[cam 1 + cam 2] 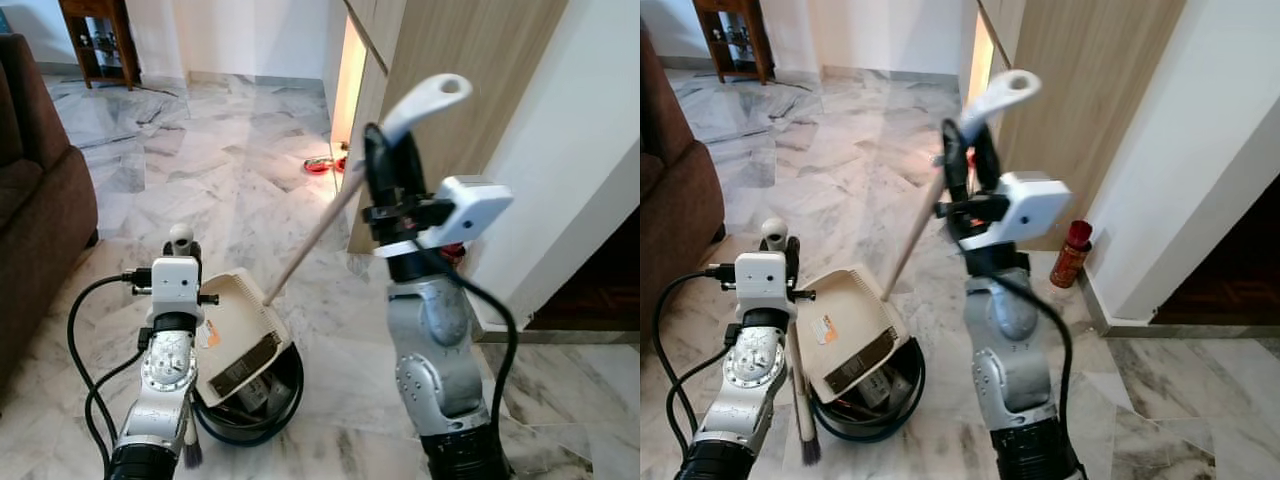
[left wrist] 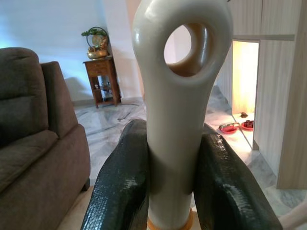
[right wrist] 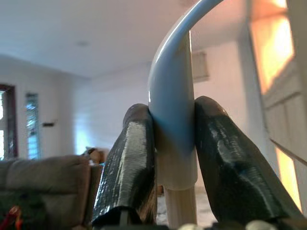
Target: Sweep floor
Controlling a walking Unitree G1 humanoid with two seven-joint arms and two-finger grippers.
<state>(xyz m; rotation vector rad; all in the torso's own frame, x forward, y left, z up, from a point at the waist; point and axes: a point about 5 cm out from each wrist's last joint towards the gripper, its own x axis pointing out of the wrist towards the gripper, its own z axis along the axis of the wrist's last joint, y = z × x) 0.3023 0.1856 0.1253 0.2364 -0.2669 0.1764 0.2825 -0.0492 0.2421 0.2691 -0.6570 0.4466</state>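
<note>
Cream plastic forms the dustpan (image 1: 243,335), which tilts over the rim of a black bin (image 1: 262,420) standing on the marble floor (image 1: 230,170). The dustpan mouth faces down into the bin, and a label is visible on its inner face. A long wooden pole rises from the dustpan and ends in a white looped dustpan handle (image 1: 425,103). The right gripper (image 1: 388,160) is clamped on this handle just below the loop; in the right wrist view both black fingers (image 3: 128,163) press against its sides. The right arm stands upright just beside the bin, on its right.

The left gripper (image 1: 181,243) is closed around the cream brush handle (image 2: 178,96), which ends in an eyelet; in the left wrist view both fingers (image 2: 125,187) bear on it. The brush (image 1: 805,425) hangs down along the left arm, its dark bristles close to the floor just to the left of the bin. Black cables loop beside the left arm.

Farther from the bin, a brown sofa (image 1: 35,200) stands to the left. A wooden cabinet (image 1: 470,80) stands beyond the bin to the right, with red bowls (image 1: 322,165) on the floor at its lit edge. A red bottle (image 1: 1071,254) stands at the base of the cabinet. A dark wooden side table (image 1: 100,40) is against the far wall.
</note>
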